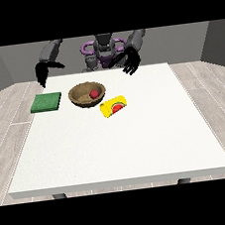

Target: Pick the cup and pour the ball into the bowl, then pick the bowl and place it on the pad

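A brown wooden bowl point(87, 94) stands on the white table point(118, 143) with a red ball point(95, 93) inside it. Just right of the bowl and nearer the camera, a yellow cup point(113, 106) lies on its side, its watermelon-slice print facing the camera. A green square pad point(46, 102) lies left of the bowl. The hand at the view's right point(130, 61) hovers over the table's far edge, behind the cup, fingers spread and hanging down, holding nothing. The hand at the view's left point(42, 73) hangs by the far left corner, behind the pad, fingers straight and pointing down.
The robot's torso point(103, 53) stands behind the table's far edge. The near half of the table is bare white surface. Grey plank floor surrounds the table.
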